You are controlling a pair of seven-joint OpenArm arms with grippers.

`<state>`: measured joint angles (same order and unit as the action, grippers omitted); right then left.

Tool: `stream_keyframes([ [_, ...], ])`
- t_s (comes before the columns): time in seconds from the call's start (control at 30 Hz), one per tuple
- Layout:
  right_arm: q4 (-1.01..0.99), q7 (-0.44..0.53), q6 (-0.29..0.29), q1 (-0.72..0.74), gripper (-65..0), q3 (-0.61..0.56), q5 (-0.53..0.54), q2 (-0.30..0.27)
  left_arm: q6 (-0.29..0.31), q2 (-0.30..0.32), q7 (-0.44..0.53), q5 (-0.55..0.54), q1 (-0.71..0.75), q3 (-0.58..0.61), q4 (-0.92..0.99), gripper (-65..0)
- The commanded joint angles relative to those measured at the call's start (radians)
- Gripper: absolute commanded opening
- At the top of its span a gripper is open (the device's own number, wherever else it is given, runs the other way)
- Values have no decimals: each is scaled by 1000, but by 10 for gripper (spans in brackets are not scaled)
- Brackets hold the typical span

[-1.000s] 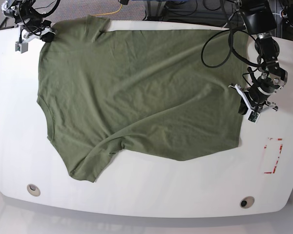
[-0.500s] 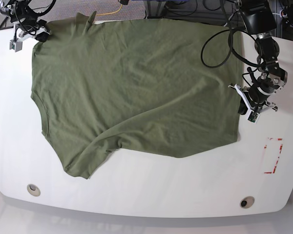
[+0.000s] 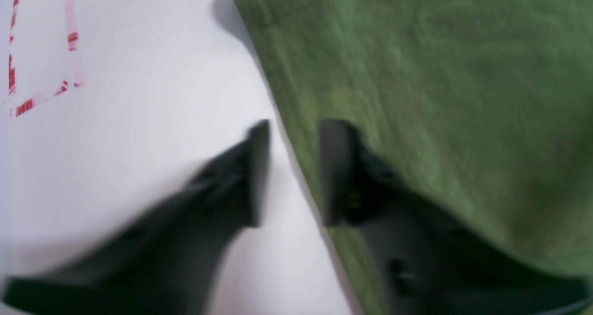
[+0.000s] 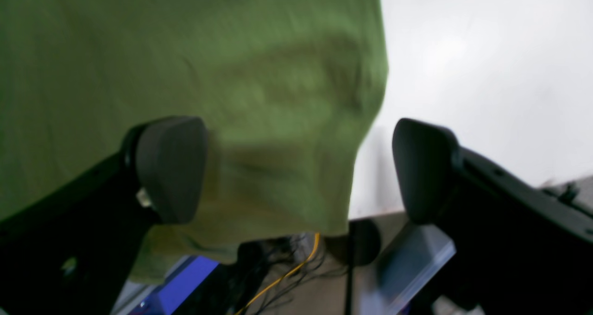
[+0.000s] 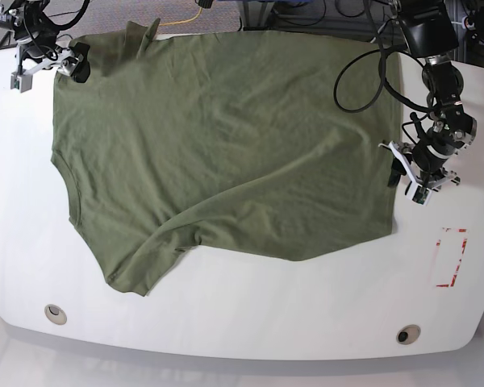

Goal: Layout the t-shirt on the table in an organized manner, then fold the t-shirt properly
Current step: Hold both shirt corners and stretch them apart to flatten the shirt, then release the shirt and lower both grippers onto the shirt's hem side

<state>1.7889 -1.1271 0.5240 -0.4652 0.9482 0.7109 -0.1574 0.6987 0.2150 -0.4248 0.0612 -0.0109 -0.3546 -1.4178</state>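
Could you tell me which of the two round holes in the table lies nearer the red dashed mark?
The hole at the table's front edge, just below the red dashed mark; the other hole sits across the table.

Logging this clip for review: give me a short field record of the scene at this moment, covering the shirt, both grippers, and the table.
t-shirt: olive green, spread mostly flat, wrinkled; lower-left sleeve creased; far edge reaches the table's far edge
left gripper: jaws parted, straddling the shirt's side hem, nothing clamped
right gripper: jaws wide apart at the shirt's far corner, cloth not pinched
table: glossy white, bare near edge
red dashed rectangle: uncovered, beside the shirt
fold: not yet begun
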Motion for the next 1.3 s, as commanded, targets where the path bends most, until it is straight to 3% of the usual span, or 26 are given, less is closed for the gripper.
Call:
stream_keyframes([
  [0.0, 64, 15, 3, 10, -33, 7, 14, -12, -1, 17, 22, -88, -14, -2, -41, -332],
  [0.2, 144, 15, 2, 92, -32, 4, 10, -20, -1, 54, 22, -246, -10, 36, -73, -171],
  [0.27, 156, 15, 2, 125, -32, 2, 8, -29, -1, 64, 22, -268, -10, 48, -85, -154],
  [0.53, 164, 18, 0, 308, -36, -188, 6, -149, -1, 64, 31, -260, 16, 111, -163, -194],
  [0.7, 137, 20, 0, 451, -49, -346, -76, -159, -1, 24, 31, -200, 16, 119, -189, -324],
  [0.83, 88, 26, 5, 560, -187, -433, -224, -152, -1, -22, 31, -133, 10, 119, -191, -486],
  [0.97, -11, 83, 11, 669, -465, -541, -380, -124, -67, -58, 31, -68, -30, 121, -189, -650],
  [1.07, -108, 126, 11, 724, -617, -618, -455, -121, -92, -76, 31, -33, -45, 121, -171, -650],
  [1.13, -176, 158, 11, 759, -647, -657, -489, -121, -101, -91, 31, -19, -54, 121, -151, -646],
  [1.27, -300, 215, 11, 800, -637, -687, -518, -120, -101, -99, 31, 6, -113, 121, -102, -650],
])
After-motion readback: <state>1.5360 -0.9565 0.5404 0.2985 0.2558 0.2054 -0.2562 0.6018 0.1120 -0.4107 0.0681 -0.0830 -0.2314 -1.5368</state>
